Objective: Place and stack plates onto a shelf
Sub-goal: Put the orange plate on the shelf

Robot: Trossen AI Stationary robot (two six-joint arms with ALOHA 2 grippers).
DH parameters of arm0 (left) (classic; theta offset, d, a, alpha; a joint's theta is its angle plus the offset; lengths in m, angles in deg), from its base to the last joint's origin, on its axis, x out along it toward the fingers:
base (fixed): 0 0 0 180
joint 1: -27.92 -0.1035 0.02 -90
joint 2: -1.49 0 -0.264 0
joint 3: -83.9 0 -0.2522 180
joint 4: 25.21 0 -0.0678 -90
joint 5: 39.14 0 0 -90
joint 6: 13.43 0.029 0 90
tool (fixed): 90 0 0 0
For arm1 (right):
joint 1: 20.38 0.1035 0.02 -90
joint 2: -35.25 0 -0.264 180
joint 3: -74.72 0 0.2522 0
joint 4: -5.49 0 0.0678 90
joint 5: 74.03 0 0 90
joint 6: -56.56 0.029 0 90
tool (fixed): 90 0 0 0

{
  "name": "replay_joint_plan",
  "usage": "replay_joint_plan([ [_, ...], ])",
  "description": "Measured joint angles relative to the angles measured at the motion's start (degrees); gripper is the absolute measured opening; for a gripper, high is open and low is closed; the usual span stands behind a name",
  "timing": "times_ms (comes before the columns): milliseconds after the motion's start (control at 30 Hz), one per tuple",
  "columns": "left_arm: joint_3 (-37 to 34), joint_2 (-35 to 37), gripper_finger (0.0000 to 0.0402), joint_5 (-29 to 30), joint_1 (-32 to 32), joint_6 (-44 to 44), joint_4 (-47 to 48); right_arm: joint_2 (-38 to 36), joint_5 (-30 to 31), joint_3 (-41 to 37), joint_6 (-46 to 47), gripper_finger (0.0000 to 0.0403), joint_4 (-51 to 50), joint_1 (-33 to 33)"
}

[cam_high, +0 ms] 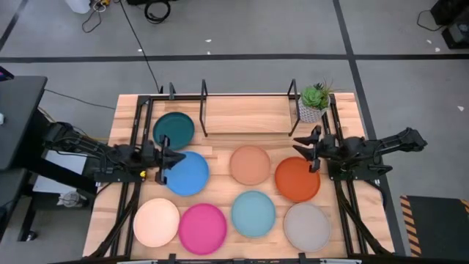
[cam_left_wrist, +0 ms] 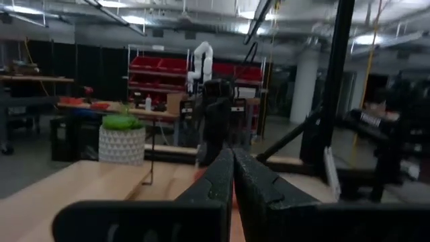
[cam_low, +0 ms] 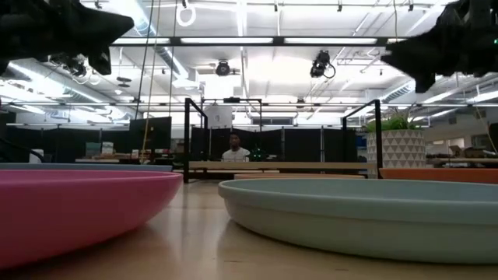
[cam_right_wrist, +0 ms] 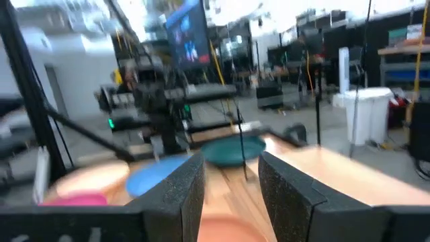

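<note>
Eight plates lie flat and apart on the wooden table: dark teal (cam_high: 174,129), blue (cam_high: 189,174), tan (cam_high: 250,164), orange (cam_high: 297,180), cream (cam_high: 156,222), magenta (cam_high: 203,228), light blue (cam_high: 253,213) and grey (cam_high: 307,226). The black rod shelf (cam_high: 242,114) stands at the far edge and holds no plate. My left gripper (cam_high: 178,158) hovers over the blue plate's left rim, its fingers (cam_left_wrist: 233,176) shut and touching nothing. My right gripper (cam_high: 302,145) hovers just beyond the orange plate's far rim, open (cam_right_wrist: 232,181). Both are high above the table in the low view.
A small green plant in a white pot (cam_high: 315,103) stands at the shelf's right end, near my right gripper. Black frame rails run along the table's left (cam_high: 135,139) and right (cam_high: 338,147) sides. A person (cam_low: 234,148) is seated far behind the table.
</note>
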Motion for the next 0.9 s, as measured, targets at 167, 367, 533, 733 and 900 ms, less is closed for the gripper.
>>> replay_joint_plan([
  [167, 0.0, 0.0, 0.0020, -5.9, 0.0, 3.2, -8.5, 0.0, -6.6, 0.0, -6.1, 0.0146, 7.0, 0.0],
  [367, 0.2, 0.0, 0.0020, -9.6, 0.0, 5.8, -16.1, 2.4, -0.3, 2.4, -6.9, 0.0142, 0.8, -0.9],
  [533, 4.5, -1.3, 0.0020, -9.3, 0.0, 5.7, -8.2, 8.9, -2.8, 5.9, 2.0, 0.0139, -9.1, -2.0],
  [733, 11.6, -7.4, 0.0020, -9.3, 0.0, 5.7, 0.3, 21.8, -10.1, 10.5, 8.5, 0.0140, -18.2, -1.3],
  [900, 16.2, -13.4, 0.0020, -8.7, 0.0, 9.4, 3.4, 35.4, -14.2, 17.1, 12.5, 0.0140, -26.7, 1.1],
])
